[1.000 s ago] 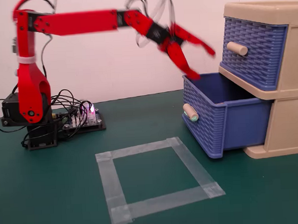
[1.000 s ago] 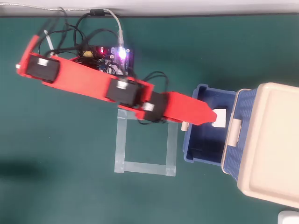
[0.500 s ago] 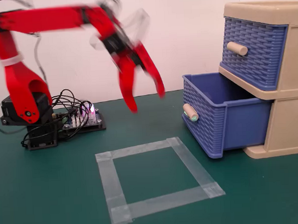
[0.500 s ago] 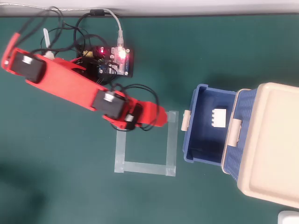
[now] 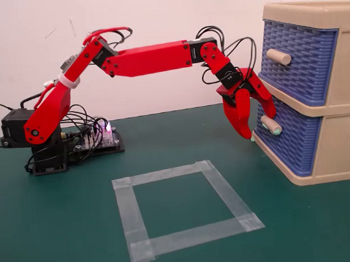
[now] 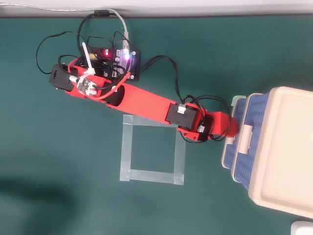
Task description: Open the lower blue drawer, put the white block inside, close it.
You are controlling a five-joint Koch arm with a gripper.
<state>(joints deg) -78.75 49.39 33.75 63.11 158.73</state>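
Observation:
The lower blue drawer (image 5: pixel 290 139) sits in the beige cabinet (image 5: pixel 341 104) at the right and looks closed. Its teal-tipped peg handle (image 5: pixel 271 126) points toward the arm. My red gripper (image 5: pixel 259 124) hangs right in front of this drawer, jaws apart. One finger (image 5: pixel 240 119) is left of the handle, the other (image 5: pixel 266 103) just above it. In the overhead view the gripper (image 6: pixel 231 132) is against the drawer front (image 6: pixel 234 161). I cannot make out the white block with certainty in either view.
The upper blue drawer (image 5: pixel 297 57) with an all-beige handle (image 5: pixel 278 56) is closed. A taped square (image 5: pixel 185 209) marks the green mat in front of the arm's base (image 5: pixel 47 149). A small pale piece (image 6: pixel 238 99) lies by the cabinet's corner. A white thing (image 6: pixel 301 228) shows at the bottom right edge.

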